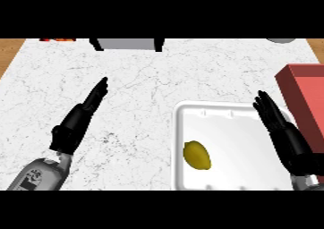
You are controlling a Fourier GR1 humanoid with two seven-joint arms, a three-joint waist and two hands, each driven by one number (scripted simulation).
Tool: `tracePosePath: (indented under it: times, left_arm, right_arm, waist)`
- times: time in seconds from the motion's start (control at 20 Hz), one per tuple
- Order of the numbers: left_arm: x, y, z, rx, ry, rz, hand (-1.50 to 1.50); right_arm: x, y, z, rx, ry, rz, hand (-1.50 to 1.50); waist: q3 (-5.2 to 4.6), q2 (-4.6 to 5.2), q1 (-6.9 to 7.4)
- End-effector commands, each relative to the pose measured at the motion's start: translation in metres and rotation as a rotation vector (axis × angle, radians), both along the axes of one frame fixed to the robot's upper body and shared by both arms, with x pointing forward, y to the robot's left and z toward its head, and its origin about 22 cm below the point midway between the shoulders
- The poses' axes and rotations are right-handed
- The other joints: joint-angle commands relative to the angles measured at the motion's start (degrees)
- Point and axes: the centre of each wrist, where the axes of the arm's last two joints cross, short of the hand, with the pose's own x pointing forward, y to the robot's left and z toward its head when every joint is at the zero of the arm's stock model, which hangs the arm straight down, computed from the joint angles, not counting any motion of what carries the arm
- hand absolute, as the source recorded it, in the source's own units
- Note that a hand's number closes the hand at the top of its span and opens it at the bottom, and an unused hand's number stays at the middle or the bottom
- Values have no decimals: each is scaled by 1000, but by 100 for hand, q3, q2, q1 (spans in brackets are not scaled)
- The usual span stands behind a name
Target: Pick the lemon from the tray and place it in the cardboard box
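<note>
A yellow lemon (197, 155) lies in the white tray (221, 117) at the lower right, near the tray's left wall. My right hand (285, 134) hovers over the tray's right side, fingers straight and pointing away from me, a hand's width right of the lemon. The red-walled box (309, 85) stands at the right edge, partly cut off by the view. My left hand (77, 120) is open over the bare counter at the left, fingers straight, far from the tray.
A grey object with black sides (128, 44) sits at the counter's far edge, a red-orange item (57, 39) to its left and a grey round thing (281, 40) at the far right. White marble counter (151, 85) spreads between my hands.
</note>
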Motion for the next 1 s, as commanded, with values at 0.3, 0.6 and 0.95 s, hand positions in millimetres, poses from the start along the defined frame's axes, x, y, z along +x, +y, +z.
tracePosePath:
  times: [0.3, 0.6, 0.95]
  left_arm:
    - [-8, 58, -15, -206, 154, 274, 0]
    - [-31, 90, -3, -266, 185, 304, 0]
    - [-26, 92, -2, -281, 194, 334, 0]
  right_arm:
    - [51, -10, 91, -333, -385, 181, -150]
    - [27, 14, 29, 112, -567, 384, -150]
    - [19, -10, 83, -438, -536, 591, -150]
  waist:
    - [66, -102, 194]
    - [116, -67, 45]
    - [88, -92, -107]
